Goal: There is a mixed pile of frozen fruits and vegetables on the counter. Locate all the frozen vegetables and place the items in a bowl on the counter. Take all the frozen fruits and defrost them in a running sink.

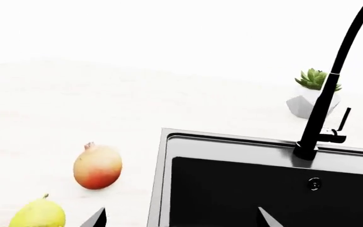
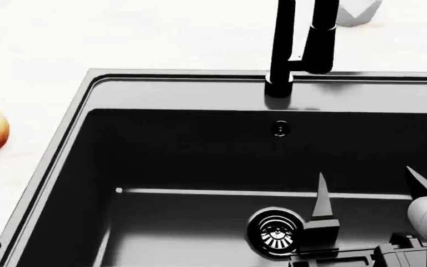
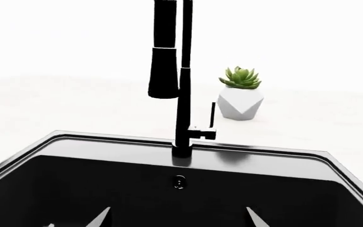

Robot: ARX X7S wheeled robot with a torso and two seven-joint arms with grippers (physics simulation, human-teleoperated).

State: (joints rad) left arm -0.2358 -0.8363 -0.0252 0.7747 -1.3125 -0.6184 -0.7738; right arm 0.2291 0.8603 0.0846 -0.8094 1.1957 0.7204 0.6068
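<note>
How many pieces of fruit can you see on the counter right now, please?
2: a round golden-orange fruit on the counter beside the sink, and a yellow pear nearer the left hand. Others may lie out of view.

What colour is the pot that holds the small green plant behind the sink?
The pot is pale grey-white with faceted sides, seen best in the right wrist view.

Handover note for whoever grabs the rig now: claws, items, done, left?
Right claw: open, empty, over the sink near the drain.
Left claw: open, empty, above the sink's left rim.
Round golden-orange fruit and yellow pear sit on the counter left of the sink.
Sink holds no fruit; no water seen from the faucet.
Vegetables and bowl not in view.
</note>
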